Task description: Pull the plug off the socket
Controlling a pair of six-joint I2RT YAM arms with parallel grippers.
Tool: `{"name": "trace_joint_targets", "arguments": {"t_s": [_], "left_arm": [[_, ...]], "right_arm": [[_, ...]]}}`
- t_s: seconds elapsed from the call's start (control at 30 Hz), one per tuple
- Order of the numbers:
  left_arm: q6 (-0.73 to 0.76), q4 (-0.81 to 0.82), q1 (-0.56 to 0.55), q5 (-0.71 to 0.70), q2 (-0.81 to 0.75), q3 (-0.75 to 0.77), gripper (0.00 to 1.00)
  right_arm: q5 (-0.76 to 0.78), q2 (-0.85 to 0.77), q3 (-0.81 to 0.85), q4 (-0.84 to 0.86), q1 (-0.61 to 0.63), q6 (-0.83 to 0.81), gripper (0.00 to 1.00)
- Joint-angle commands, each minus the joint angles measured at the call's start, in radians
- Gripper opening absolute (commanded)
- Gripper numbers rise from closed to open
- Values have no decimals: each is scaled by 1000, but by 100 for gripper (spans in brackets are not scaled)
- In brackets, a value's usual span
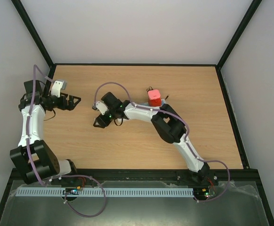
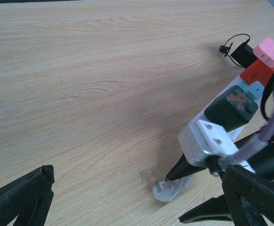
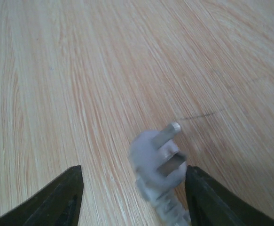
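Risk of knocking the socket (image 2: pixel 215 98) askew on the table (image 1: pixel 127 141) when lifting the right arm clear, given the forearm's position right over it. Risk too of clipping the loose plug (image 3: pixel 158 162) with the right gripper (image 3: pixel 133 170), partly spread, gripping nothing. Left gripper (image 1: pixel 74 101) spread wide, empty, well apart. Socket far-centre: long, white, adapters dark green, blue, red, pink. Plug pale, blurred, prongs showing.

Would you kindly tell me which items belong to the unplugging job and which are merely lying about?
Job: plug, already off; power strip; right gripper.
Lying about: red block, pink block, dark green block, all on the strip; black cord.
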Motion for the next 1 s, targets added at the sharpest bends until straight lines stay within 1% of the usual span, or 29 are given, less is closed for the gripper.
{"name": "trace_joint_targets", "arguments": {"t_s": [0.0,0.1,0.13,0.23,0.37,0.47,0.53,0.63,0.7,0.8,0.87,0.97], "left_arm": [[30,-29,-1,31,19,43,100],[30,-32,-2,43,34,65,100],[30,-34,-3,45,39,74,100],[38,-36,-5,40,64,106,100],[109,-70,-33,0,115,147,100],[182,-107,-106,-77,161,166,100],[216,-115,-200,-168,192,163,99],[271,-114,-289,-191,237,145,93],[282,-89,-338,-215,279,141,88],[308,-75,-408,-275,357,158,78],[323,-72,-440,-304,409,175,68],[327,-41,-467,-342,469,175,62]], "right_arm": [[-1,-131,-5,-47,-5,-83,63],[-5,-192,-16,-68,-11,-124,73],[-7,-212,-20,-78,-17,-133,75],[-22,-267,-33,-116,-49,-156,76],[-41,-365,-122,-149,-114,-173,76],[-45,-471,-234,-164,-174,-187,76],[-51,-540,-315,-175,-221,-192,76],[-58,-637,-422,-192,-308,-205,76],[-60,-688,-454,-225,-388,-217,76],[-42,-757,-490,-291,-491,-248,75],[-39,-795,-525,-313,-564,-261,75],[-46,-836,-575,-348,-671,-271,74]]}}
